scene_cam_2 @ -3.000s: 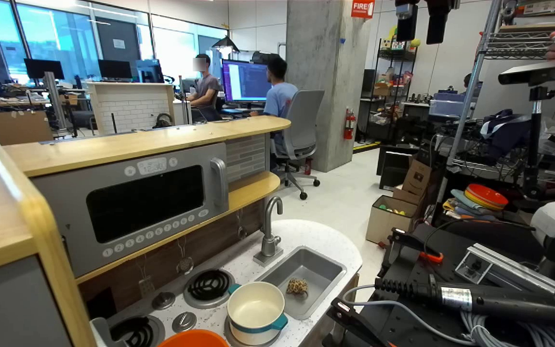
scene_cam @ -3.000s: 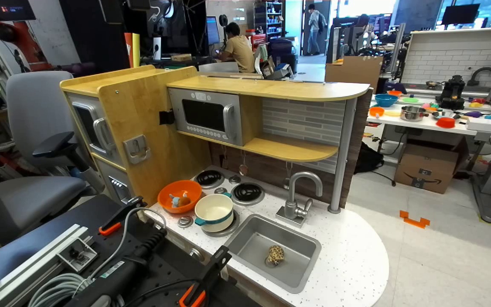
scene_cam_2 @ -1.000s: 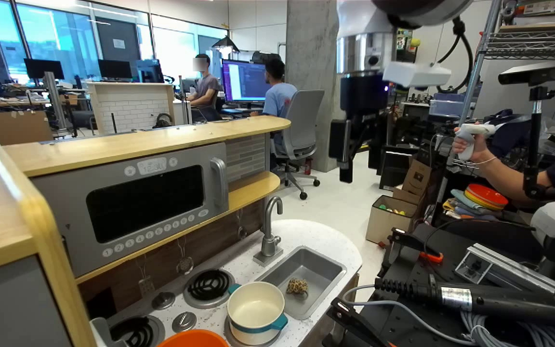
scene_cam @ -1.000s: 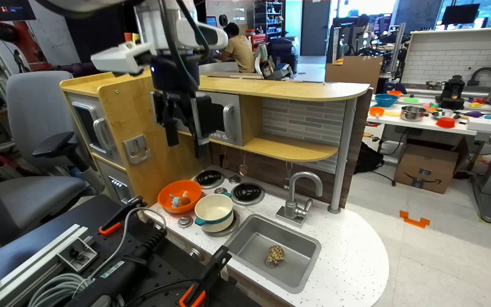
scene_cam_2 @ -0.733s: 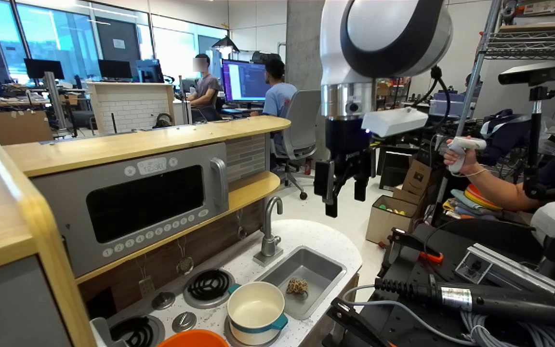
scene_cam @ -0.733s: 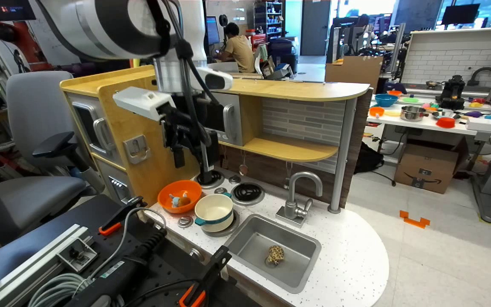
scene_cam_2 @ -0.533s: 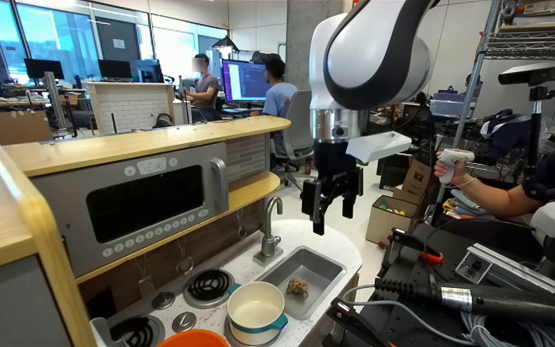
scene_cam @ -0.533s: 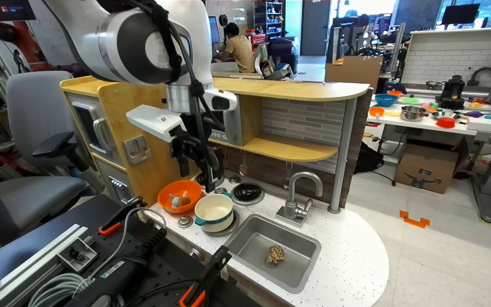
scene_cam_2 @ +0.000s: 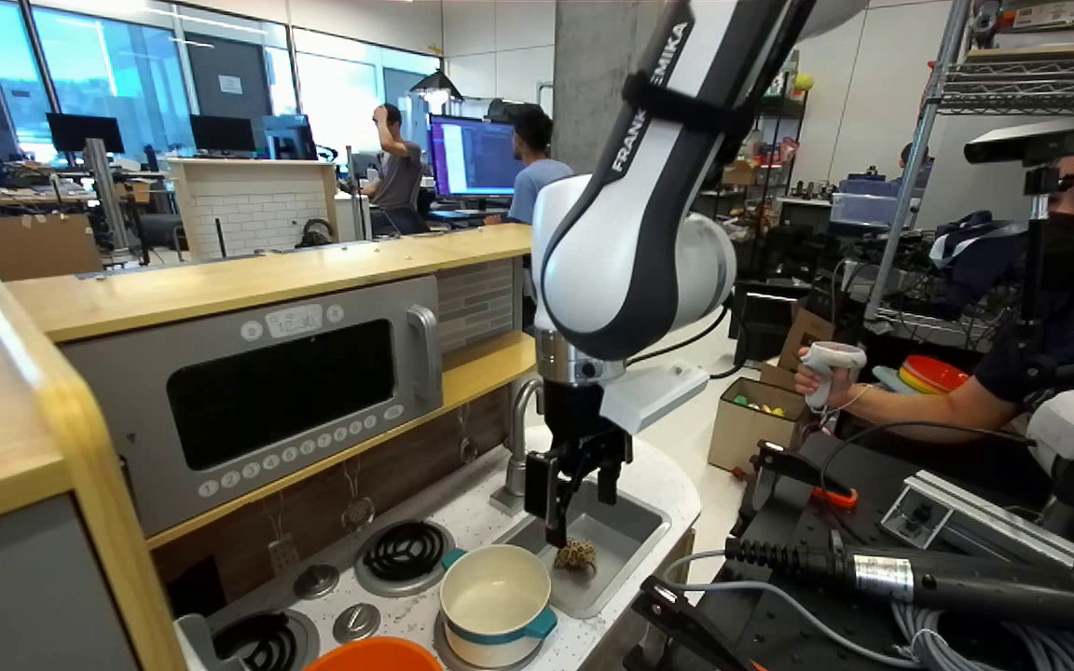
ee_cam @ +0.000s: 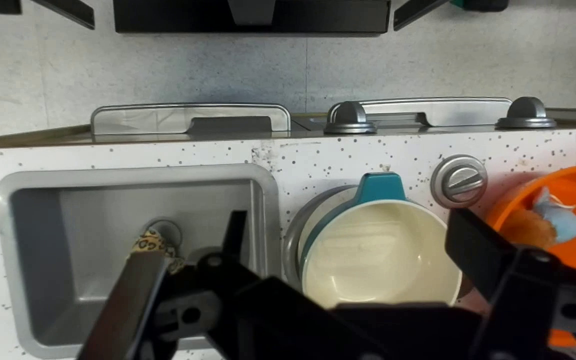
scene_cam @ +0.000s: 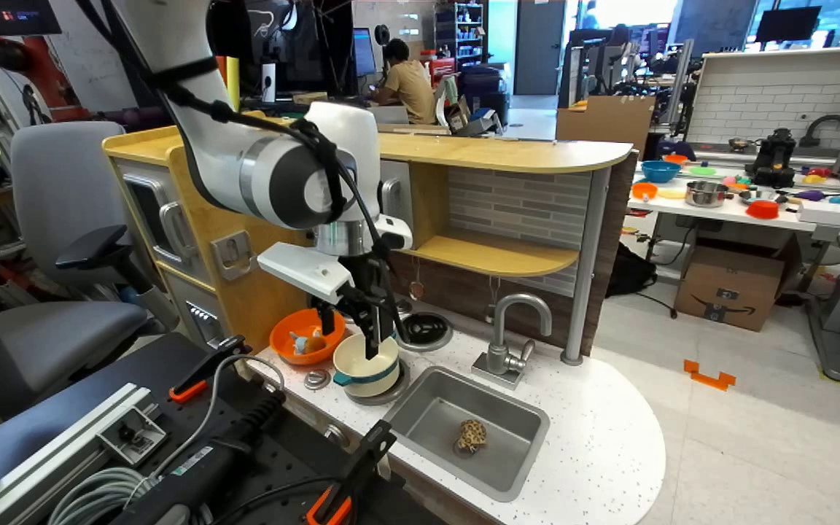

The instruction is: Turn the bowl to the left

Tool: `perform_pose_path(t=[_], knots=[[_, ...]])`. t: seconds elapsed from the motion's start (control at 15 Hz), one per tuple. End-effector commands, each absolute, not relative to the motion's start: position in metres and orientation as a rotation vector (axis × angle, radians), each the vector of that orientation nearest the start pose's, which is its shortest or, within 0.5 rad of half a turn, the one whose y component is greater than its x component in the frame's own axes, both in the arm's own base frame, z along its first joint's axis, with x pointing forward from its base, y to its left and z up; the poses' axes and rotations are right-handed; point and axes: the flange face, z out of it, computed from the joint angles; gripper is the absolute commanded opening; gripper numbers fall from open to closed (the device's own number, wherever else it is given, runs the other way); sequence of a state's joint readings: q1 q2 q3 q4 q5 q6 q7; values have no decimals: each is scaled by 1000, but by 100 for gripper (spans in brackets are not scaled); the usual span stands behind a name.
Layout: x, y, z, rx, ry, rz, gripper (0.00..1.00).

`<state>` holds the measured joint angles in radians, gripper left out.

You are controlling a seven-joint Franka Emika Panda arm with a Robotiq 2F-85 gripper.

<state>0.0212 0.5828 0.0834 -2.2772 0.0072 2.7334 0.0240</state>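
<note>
The bowl is a round cream pot with a teal band and teal side handles, and it shows in both exterior views (scene_cam: 353,364) (scene_cam_2: 496,596). It sits upright on a front burner beside the sink. In the wrist view the bowl (ee_cam: 378,250) lies between the two spread fingers, its lower part hidden behind the gripper, with one teal handle pointing up. My gripper is open, empty and pointing down in both exterior views (scene_cam: 350,337) (scene_cam_2: 582,517). It hangs above the bowl's height, apart from it. In the wrist view the gripper (ee_cam: 349,215) has its fingertips wide apart.
An orange dish (scene_cam: 296,354) with a blue and brown toy stands close beside the bowl. The grey sink (scene_cam: 529,445) holds a leopard-print toy (scene_cam: 472,435). A faucet (scene_cam: 499,350) and a wooden shelf (scene_cam: 507,251) stand behind. A stove knob (ee_cam: 459,181) is near the bowl.
The arm has come into view and moved down, bringing the open gripper from high above toward the bowl. The bowl, the orange dish and the toys have not moved.
</note>
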Motion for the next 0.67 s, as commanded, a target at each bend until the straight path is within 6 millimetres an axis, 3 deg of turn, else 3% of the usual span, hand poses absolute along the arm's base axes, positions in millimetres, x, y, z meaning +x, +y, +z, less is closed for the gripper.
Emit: perform_pose_path(t=[0.0,0.33,0.6], knots=[[522,79,42,-3064,-140,216,100],[544,92,2,-3031,-120,244,100],[562,94,-3,-3009,-122,203,100]])
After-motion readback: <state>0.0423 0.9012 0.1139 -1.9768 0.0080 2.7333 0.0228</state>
